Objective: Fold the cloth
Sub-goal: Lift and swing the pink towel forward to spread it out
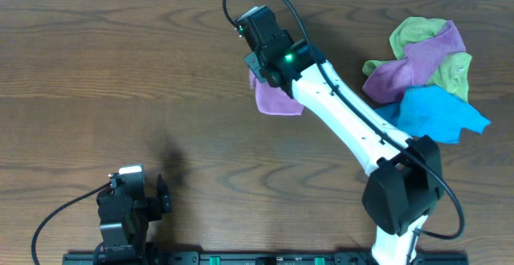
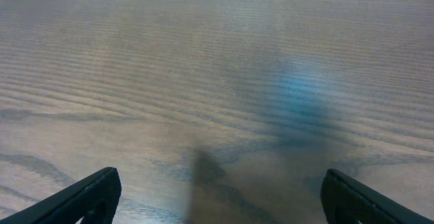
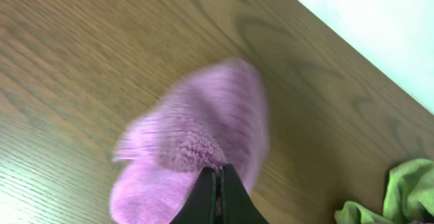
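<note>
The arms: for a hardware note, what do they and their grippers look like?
The right arm has white tube links, black joints, a green light and a black cable. The left arm is black, like its lead. The left gripper and right gripper have black fingers.

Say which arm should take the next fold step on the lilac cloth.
Right. The right fingers are shut on the cloth, out at mid-table. The left fingers stand open over bare table at the near edge, well away from the cloth.
</note>
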{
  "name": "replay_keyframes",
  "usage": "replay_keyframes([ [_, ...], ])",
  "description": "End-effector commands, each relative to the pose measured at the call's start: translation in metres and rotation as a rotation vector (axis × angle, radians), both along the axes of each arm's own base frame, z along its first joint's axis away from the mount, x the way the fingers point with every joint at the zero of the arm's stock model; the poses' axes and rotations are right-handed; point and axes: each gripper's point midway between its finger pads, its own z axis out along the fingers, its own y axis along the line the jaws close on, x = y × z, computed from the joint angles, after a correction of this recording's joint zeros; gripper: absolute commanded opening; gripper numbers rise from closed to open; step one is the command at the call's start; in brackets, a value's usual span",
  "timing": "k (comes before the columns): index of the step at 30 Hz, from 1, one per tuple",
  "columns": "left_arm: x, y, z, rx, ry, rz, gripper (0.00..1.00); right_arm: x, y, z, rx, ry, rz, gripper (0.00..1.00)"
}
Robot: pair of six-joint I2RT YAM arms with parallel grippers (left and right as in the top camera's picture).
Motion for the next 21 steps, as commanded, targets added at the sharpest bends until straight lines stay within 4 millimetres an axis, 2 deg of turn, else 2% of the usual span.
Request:
replay_keyframes([
  [1,-0.007,0.002,-0.011,0.000,0.047,0.017,0.95,0.001,0.000,0.014,0.042,-0.004,0.031,0.01],
  [4,-0.007,0.002,-0.011,0.000,0.047,0.017,0.95,-0.011,0.032,0.015,0.109,0.012,0.119,0.01],
  [6,-0.007,0.002,-0.011,0.000,0.047,0.017,0.95,-0.016,0.040,0.016,0.081,0.003,0.157,0.01],
  [7,-0.007,0.002,-0.011,0.000,0.047,0.017,0.95,-0.015,0.037,0.017,0.050,-0.013,0.149,0.01],
  [8,-0.007,0.002,-0.011,0.000,0.047,0.017,0.95,-0.011,0.030,0.019,0.018,-0.036,0.117,0.01],
  [11,-0.007,0.002,-0.011,0.000,0.047,0.017,0.95,0.009,-0.011,0.032,-0.110,-0.142,-0.049,0.01],
  [14,-0.007,0.002,-0.011,0.000,0.047,0.017,0.95,0.029,-0.066,0.047,-0.208,-0.220,-0.231,0.01],
  [18,-0.007,0.002,-0.011,0.000,0.047,0.017,0.95,0.046,-0.130,0.067,-0.273,-0.294,-0.427,0.01],
  [19,-0.007,0.002,-0.011,0.000,0.047,0.017,0.95,0.050,-0.140,0.077,-0.275,-0.330,-0.470,0.01],
  [20,-0.007,0.002,-0.011,0.000,0.047,0.017,0.96,0.053,-0.141,0.085,-0.261,-0.350,-0.481,0.01],
  [21,-0.007,0.002,-0.011,0.000,0.047,0.017,0.95,0.054,-0.133,0.089,-0.227,-0.354,-0.464,0.01],
])
